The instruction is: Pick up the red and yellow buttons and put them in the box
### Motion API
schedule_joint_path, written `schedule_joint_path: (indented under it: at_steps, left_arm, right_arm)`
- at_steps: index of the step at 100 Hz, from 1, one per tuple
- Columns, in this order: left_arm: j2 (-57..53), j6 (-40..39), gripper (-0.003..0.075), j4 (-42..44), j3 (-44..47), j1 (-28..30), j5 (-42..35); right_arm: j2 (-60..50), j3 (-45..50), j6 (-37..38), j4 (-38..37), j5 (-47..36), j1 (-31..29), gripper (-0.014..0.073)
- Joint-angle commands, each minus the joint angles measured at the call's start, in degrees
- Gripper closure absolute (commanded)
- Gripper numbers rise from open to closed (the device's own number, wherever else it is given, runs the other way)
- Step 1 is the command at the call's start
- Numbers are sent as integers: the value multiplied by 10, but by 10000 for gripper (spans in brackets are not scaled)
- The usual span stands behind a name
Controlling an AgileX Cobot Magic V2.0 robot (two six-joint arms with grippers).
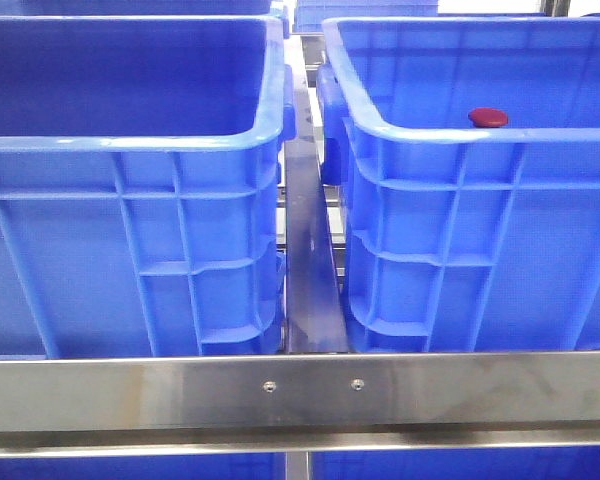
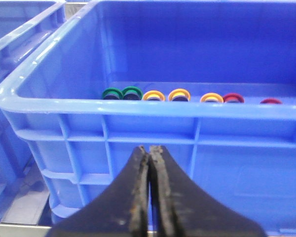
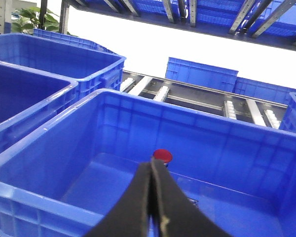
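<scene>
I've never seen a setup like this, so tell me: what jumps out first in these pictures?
Two big blue crates fill the front view, side by side behind a steel rail. A lone red button sits inside the right crate. In the left wrist view, a row of green, yellow and red rings lines the floor of the left crate, beyond the shut left gripper.

I see a steel rail (image 1: 300, 390) crossing in front. Behind, a roller rack (image 3: 197, 96) holds stacked crates (image 3: 202, 74); a plant (image 3: 27, 19) stands by bright backlight.
</scene>
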Motion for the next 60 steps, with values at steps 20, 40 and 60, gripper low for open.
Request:
schedule_joint_path:
  at_steps: [20,40,60]
  left_arm:
    - [-17,7,740,-1,30,-6,-31]
    - [-17,7,740,-1,30,-6,-31]
    - [-17,7,740,-1,30,-6,-31]
  right_arm:
    - [6,-15,-4,9,-9,-2,663]
    - [6,-15,-4,9,-9,-2,663]
    - [6,-15,-4,9,-9,-2,663]
